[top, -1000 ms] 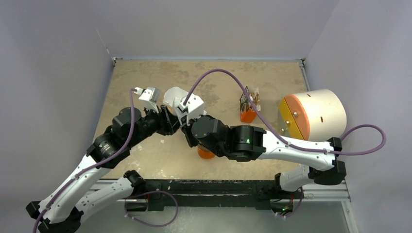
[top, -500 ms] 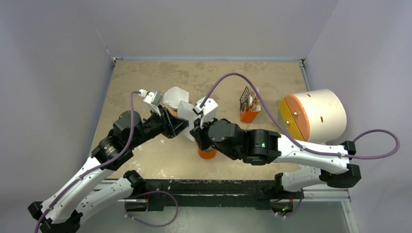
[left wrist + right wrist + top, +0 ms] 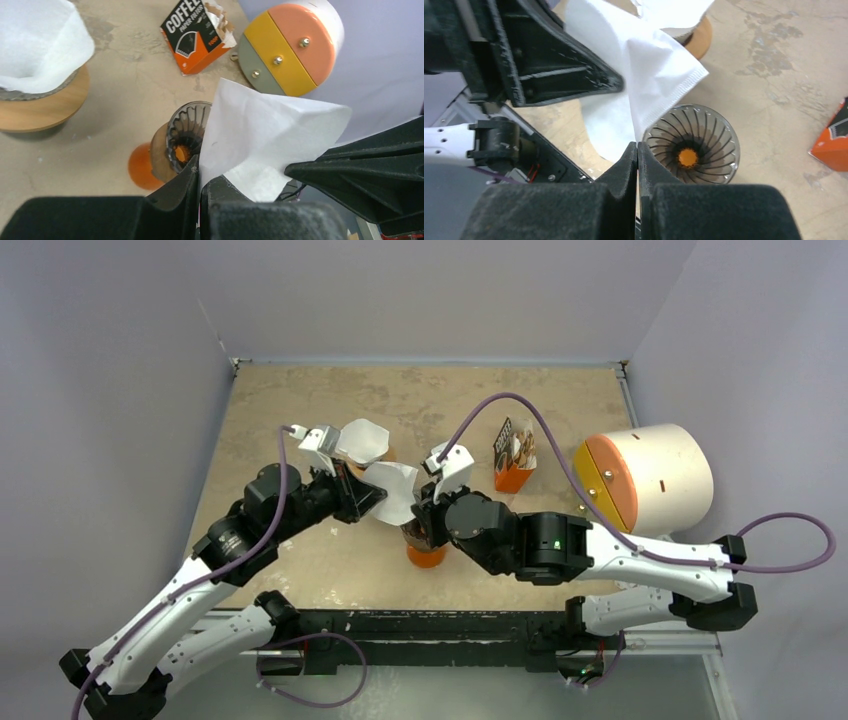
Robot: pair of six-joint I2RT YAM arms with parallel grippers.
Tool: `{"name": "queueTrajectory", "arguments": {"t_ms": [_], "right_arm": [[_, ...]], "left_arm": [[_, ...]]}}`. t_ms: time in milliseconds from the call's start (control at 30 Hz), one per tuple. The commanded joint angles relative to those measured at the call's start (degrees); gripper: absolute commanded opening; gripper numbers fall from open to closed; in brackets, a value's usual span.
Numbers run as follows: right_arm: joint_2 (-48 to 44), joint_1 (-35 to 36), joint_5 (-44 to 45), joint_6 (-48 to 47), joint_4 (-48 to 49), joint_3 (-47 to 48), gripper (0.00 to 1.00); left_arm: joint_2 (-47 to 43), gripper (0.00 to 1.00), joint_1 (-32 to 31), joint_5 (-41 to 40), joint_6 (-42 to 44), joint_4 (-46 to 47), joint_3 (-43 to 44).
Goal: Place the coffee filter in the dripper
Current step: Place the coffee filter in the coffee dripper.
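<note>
The left fingers [image 3: 200,173] are pressed together on the lower edge of the white coffee filter [image 3: 395,490], and the right fingers [image 3: 638,151] are shut on nothing beside the same sheet, and the paper hangs in the air between the two arms. It sits just above and slightly left of the dripper [image 3: 425,543], a ribbed dark cone on an orange base that stands on the counter [image 3: 300,400] toward its near middle. Farther left, a second filter [image 3: 362,438] rests in a holder on a wooden stand [image 3: 45,107]. To the right stand an orange-and-black filter box [image 3: 512,462] and a white drum [image 3: 655,475].
</note>
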Motion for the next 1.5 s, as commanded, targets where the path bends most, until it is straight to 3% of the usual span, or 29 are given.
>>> {"name": "queueTrajectory", "arguments": {"t_ms": [0, 433, 800, 933, 1067, 1467], "right_arm": [[-1.42, 0.13, 7.17, 4.01, -2.88, -1.28, 0.00], [0.53, 0.11, 5.96, 3.74, -0.91, -0.44, 0.00], [-1.10, 0.13, -0.89, 2.58, -0.61, 3.73, 0.18], [-1.16, 0.13, -5.59, 1.99, 2.10, 4.49, 0.15], [0.17, 0.13, -8.66, 1.93, 5.01, 5.54, 0.00], [8.99, 0.08, -8.71, 4.19, 9.22, 12.36, 0.00]], "left_arm": [[-0.64, 0.00, -0.07, -6.76, 0.49, -4.99, 3.62], [1.19, 0.00, -0.06, -6.99, 0.46, -9.50, 6.80], [4.71, 0.00, -0.09, -10.26, 1.23, -15.17, 10.59], [5.55, 0.00, -0.09, -11.44, 1.47, -16.76, 11.75], [6.30, 0.00, -0.13, -12.00, 1.63, -17.70, 12.86], [6.27, 0.00, -0.22, -12.43, 1.94, -19.78, 14.35]]}}
